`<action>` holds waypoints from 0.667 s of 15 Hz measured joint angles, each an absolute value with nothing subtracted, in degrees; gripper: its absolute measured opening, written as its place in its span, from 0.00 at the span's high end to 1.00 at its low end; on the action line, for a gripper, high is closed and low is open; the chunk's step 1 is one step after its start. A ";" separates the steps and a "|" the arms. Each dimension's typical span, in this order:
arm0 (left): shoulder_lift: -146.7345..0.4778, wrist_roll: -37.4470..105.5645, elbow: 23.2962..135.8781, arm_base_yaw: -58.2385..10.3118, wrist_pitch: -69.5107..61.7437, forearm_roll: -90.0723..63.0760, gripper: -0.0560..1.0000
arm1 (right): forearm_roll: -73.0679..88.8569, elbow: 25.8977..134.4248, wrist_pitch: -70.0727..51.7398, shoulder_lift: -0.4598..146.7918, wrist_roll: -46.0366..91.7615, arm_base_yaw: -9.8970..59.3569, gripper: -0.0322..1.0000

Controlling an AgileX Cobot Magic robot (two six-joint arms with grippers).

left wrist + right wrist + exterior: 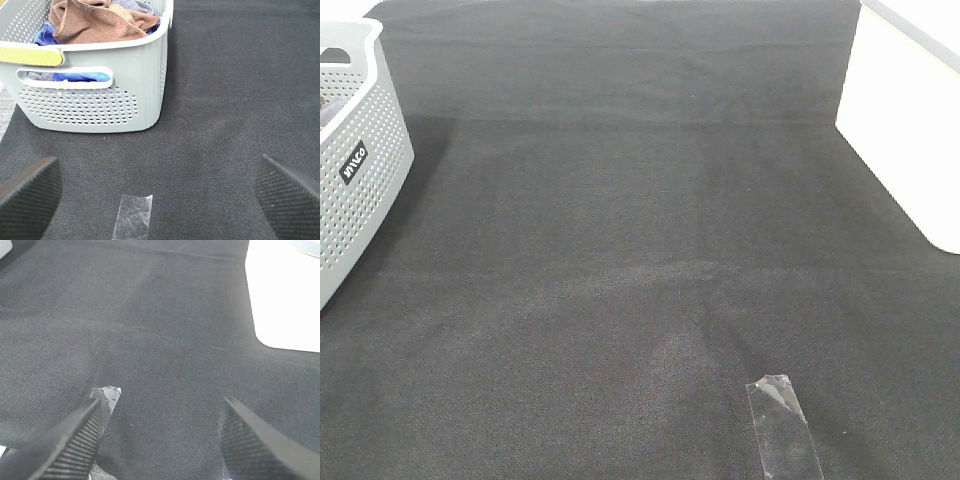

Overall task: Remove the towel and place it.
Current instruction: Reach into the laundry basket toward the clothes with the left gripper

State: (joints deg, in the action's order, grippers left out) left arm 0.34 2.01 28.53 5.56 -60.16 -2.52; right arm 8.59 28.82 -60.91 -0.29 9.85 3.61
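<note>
towel (95,22) heaped in basket (90,95) | left pincer (160,192) wide open, empty | right pincer (165,440) part open, empty | tip: reach in from above, pinch top fold deep, lift clear

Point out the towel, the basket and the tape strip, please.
towel (95,25), left wrist view, on its bunched upper fold.
basket (141,70), left wrist view, on the plain outer wall.
tape (783,428), exterior high view, mid-strip.

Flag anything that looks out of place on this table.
A crinkled strip of clear tape lies askew on the black cloth, fastening nothing visible. The brown towel sits bunched in the grey basket beside blue cloth. Nothing else stands out.
</note>
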 joint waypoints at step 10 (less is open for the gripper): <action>0.00 6.13 28.65 5.56 -60.28 -2.52 0.01 | 8.59 28.82 -60.91 -0.29 9.85 3.61 0.37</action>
